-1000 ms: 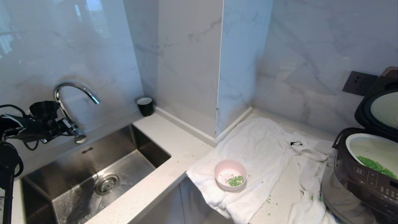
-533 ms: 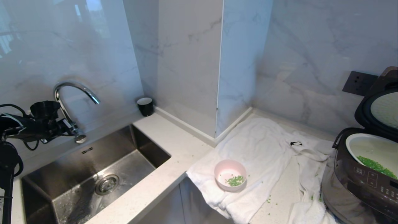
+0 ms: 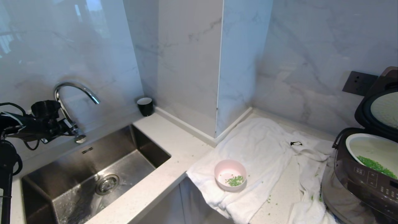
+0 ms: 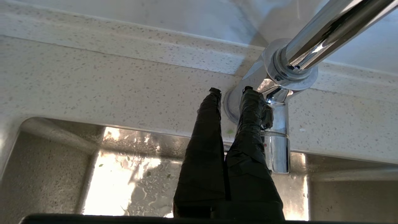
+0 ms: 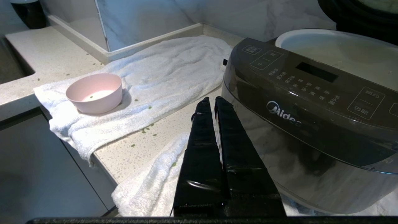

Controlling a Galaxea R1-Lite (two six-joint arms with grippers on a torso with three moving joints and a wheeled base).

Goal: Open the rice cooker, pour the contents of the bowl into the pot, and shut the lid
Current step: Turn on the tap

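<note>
rice cooker sits at the right edge of your head view, its lid tipped up and back, the white pot exposed with green bits lying in it. only that view shows you those bits in the pot; your right wrist view shows the pot's rim and pale wall, plus the front button panel. the right claw hangs low just in front of the cooker, fingers pressed together on nothing, with the pink bowl off to its far side on the white towel. the head view lets you see a few green bits left in the bowl.

your left claw is well away from the cooker, over the sink. the left wrist view shows its fingers parted only slightly, empty, tips right beside the base of the tap; whether they touch it you cannot tell. a black cup stands in the corner beyond.
</note>
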